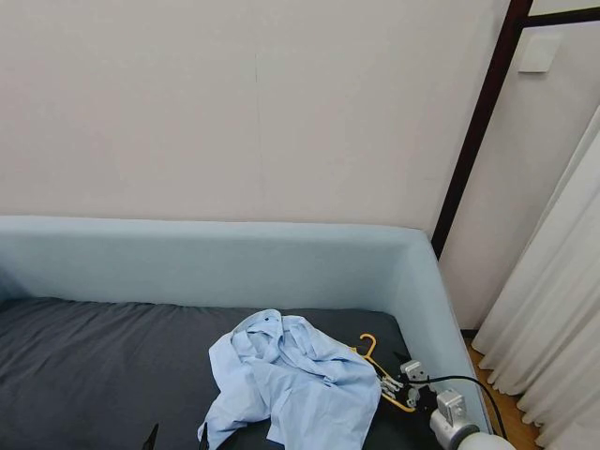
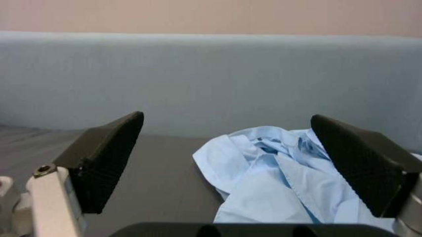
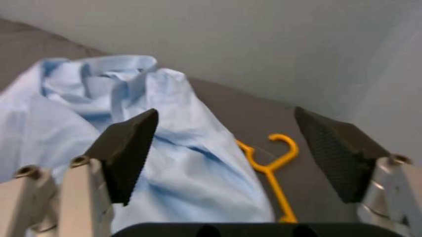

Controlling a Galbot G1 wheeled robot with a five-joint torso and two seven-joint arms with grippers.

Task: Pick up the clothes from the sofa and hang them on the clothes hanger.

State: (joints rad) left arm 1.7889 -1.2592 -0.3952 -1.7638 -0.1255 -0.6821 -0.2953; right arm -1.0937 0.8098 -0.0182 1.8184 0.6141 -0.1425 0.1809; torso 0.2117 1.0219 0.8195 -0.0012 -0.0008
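A crumpled light blue shirt (image 1: 291, 380) lies on the right half of the sofa's dark grey seat (image 1: 94, 366). An orange hanger (image 1: 370, 352) lies flat beside the shirt, partly under its edge. My right gripper (image 3: 226, 112) hovers open just over the shirt (image 3: 132, 123) and the hanger (image 3: 274, 163), with nothing between its fingers. In the head view the right arm (image 1: 450, 412) comes in at the lower right, by the hanger. My left gripper (image 2: 227, 117) is open low over the seat, and the shirt (image 2: 277, 177) lies ahead of it, towards one finger.
The sofa's pale blue backrest (image 1: 206, 258) runs behind the seat and its side arm (image 1: 427, 281) closes off the right end. A white curtain (image 1: 562, 328) and a dark door frame (image 1: 478, 122) stand to the right. The seat's left half is bare.
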